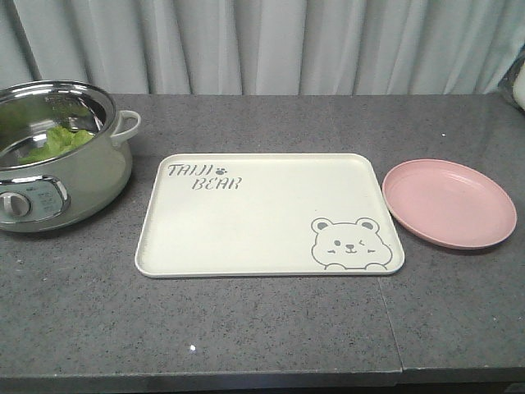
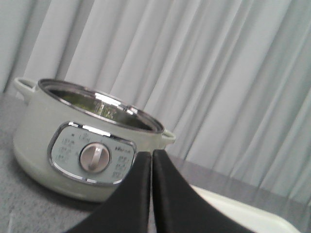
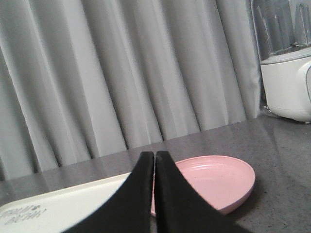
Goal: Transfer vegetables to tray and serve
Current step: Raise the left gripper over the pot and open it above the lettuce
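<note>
Well, the left gripper (image 2: 151,155) and right gripper (image 3: 154,155) are both pinched tight on nothing, so the left should open wide (go slow) before dipping into the pot (image 1: 90,176) where the lettuce (image 1: 57,141) sits, beside the tray (image 1: 262,238).

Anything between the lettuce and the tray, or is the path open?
Only the wall of the pot: the lettuce lies inside it, below the rim, so it has to be lifted out over that. The pot has no lid, and nothing stands on the counter between pot and tray.
</note>
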You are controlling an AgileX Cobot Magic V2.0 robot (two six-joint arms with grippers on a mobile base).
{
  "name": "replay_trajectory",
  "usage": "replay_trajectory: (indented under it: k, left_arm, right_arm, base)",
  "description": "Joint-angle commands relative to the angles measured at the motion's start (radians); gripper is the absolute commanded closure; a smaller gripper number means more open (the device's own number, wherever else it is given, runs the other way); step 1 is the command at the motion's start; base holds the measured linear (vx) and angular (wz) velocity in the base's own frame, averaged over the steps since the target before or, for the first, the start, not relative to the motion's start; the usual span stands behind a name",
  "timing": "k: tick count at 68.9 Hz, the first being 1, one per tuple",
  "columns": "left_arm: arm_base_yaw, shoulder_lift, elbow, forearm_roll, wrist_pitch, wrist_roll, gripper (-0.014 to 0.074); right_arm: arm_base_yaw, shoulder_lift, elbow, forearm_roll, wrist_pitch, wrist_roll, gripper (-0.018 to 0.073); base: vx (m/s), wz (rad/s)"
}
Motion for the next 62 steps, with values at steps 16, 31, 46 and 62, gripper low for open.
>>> replay_trajectory:
  k: [16, 31, 46, 62]
  left_arm:
    - [-0.002, -0.015, -0.048, -0.007, -0.307, -0.048, 0.0592]
    - [-0.002, -0.015, -0.219, -0.008, -0.146, -0.062, 0.0520]
    - [-0.002, -0.015, -0.299, -0.008, -0.024, -0.126, 0.0300]
    - [-0.002, -0.015, -0.299, -0.008, -0.025, -0.166, 0.0142]
  right_arm:
    - [0.010, 0.068, -0.269, -0.034, 0.098, 0.053, 0.0536]
    - [0.010, 0.193, -0.415, -0.026, 0.132, 0.066, 0.0261]
    - [0.010, 0.211, -0.415, -0.026, 0.102, 0.081, -0.0123]
    - [0.010, 0.211, -0.415, -0.028, 0.103, 0.080, -0.0116]
  base:
    - [0.00, 0.00]
    - [0.00, 0.00]
    - [0.00, 0.00]
    - [0.00, 0.00]
